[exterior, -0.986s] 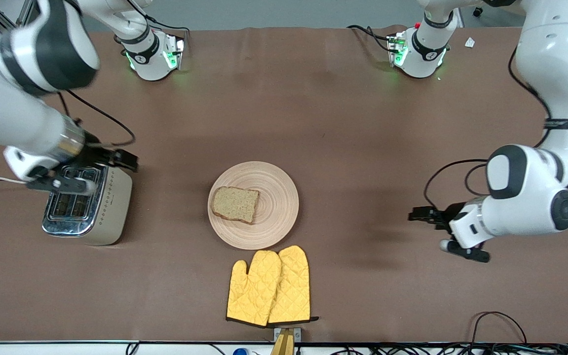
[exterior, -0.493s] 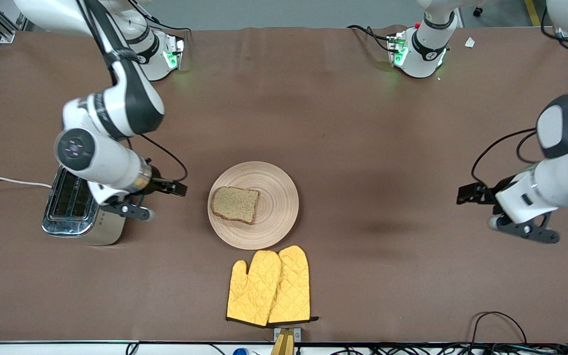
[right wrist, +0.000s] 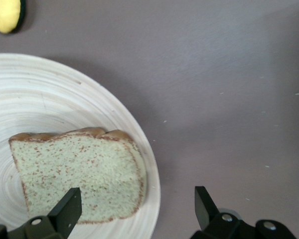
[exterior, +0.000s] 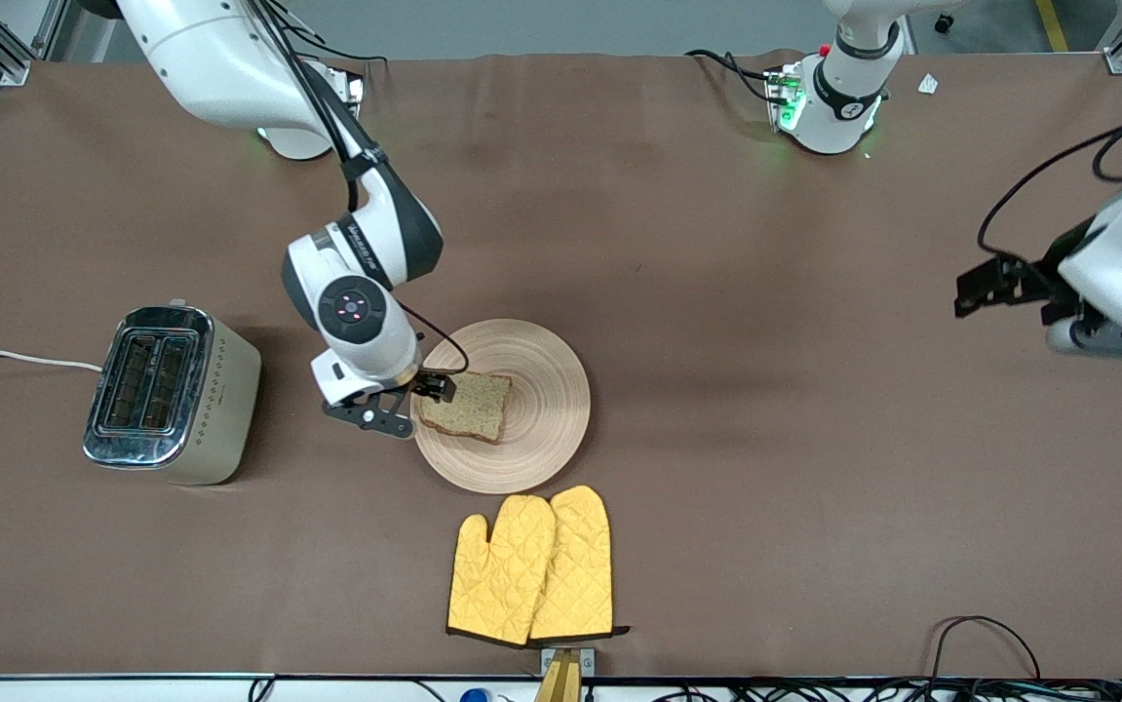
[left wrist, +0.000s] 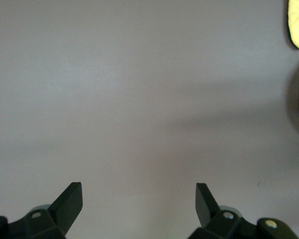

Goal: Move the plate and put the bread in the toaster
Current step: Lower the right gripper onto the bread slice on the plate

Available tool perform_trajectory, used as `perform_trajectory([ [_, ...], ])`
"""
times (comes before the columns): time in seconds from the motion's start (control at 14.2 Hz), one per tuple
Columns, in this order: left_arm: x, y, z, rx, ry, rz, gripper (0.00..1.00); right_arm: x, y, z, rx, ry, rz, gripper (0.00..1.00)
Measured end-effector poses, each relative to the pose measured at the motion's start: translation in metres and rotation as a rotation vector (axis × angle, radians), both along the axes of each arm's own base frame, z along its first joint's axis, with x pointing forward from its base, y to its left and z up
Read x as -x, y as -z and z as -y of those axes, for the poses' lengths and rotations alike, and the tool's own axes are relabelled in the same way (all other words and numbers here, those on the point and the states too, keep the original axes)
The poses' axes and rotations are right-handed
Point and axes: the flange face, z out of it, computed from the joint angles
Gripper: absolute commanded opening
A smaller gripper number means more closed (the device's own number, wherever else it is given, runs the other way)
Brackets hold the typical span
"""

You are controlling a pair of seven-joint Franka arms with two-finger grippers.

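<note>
Pale ringed wooden plate [exterior: 531,429] mid-worktop, speckled brown bread [exterior: 471,407] slice flat on it, chrome-topped cream toaster [exterior: 171,395] upright well apart toward right arm's end

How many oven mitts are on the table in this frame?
2. The yellow oven mitts lie side by side, overlapping, nearer to the front camera than the plate. One mitt is toward the right arm's end, the other beside it. None seems hidden.
</note>
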Motion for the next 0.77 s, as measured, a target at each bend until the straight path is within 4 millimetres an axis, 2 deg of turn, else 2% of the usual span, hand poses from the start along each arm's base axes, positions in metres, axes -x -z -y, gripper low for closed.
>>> perform_trajectory([
  [0.14,0.012,-0.016,0.002,-0.008,0.031,0.017,1.00,0.001,0.018,-0.004,0.004,-0.004,0.001,0.97],
  [0.42,0.016,-0.022,-0.006,-0.012,0.038,0.025,1.00,-0.002,0.042,0.000,0.018,-0.009,0.009,0.88],
  [0.56,0.015,-0.022,-0.013,-0.012,0.039,0.025,1.00,-0.003,0.047,0.001,0.021,0.000,0.008,0.83],
  [0.77,0.015,-0.022,-0.009,-0.011,0.049,0.028,1.00,-0.004,0.043,-0.002,0.017,0.019,0.016,0.78],
])
